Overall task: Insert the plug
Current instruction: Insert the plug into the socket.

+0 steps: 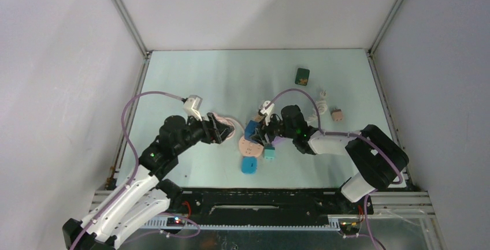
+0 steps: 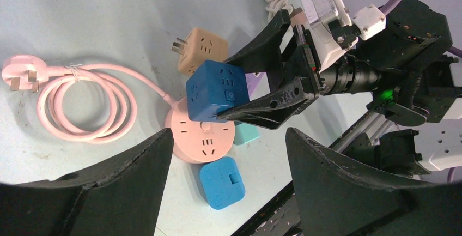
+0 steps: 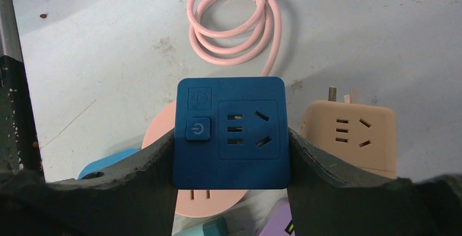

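My right gripper (image 3: 231,138) is shut on a dark blue cube adapter (image 3: 230,132), one finger on each side, its socket face and power button facing the wrist camera. The cube hangs just above a round pink socket (image 2: 202,138), partly covering it; the cube's underside and any prongs are hidden. A coiled pink cord (image 2: 87,102) runs from the round socket to a pink plug (image 2: 19,72) lying flat on the table. My left gripper (image 2: 229,138) is open and holds nothing, just left of the socket. From above, the cube (image 1: 251,129) sits between both grippers.
Around the pink socket lie a light blue flat adapter (image 2: 222,182), a teal adapter (image 2: 246,133), a purple one (image 3: 275,222) and a tan cube adapter (image 2: 202,48). Farther back are a white cord (image 1: 322,103), a small tan piece (image 1: 337,114) and a green block (image 1: 302,76).
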`<action>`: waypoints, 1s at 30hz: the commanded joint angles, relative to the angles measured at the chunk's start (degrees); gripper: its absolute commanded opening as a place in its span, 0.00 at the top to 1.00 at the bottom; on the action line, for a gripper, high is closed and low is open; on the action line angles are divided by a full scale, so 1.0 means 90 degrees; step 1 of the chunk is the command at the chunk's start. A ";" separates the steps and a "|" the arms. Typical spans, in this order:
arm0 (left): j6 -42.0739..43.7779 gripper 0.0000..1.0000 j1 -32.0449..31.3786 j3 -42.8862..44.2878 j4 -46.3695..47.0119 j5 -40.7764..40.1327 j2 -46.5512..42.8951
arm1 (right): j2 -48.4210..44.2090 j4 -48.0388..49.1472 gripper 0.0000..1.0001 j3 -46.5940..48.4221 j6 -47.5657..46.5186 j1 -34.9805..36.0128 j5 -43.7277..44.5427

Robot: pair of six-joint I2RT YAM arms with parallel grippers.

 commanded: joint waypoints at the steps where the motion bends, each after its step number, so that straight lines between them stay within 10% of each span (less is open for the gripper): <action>1: -0.0102 0.20 0.0024 -0.0101 0.0172 0.0023 0.0012 | -0.0131 -0.0865 1.00 0.0036 -0.0171 -0.0047 0.0062; 30: -0.0010 0.22 0.0019 0.0329 0.0057 0.0010 0.0649 | 0.1434 -0.1367 1.00 0.0256 -0.0261 0.0413 0.0912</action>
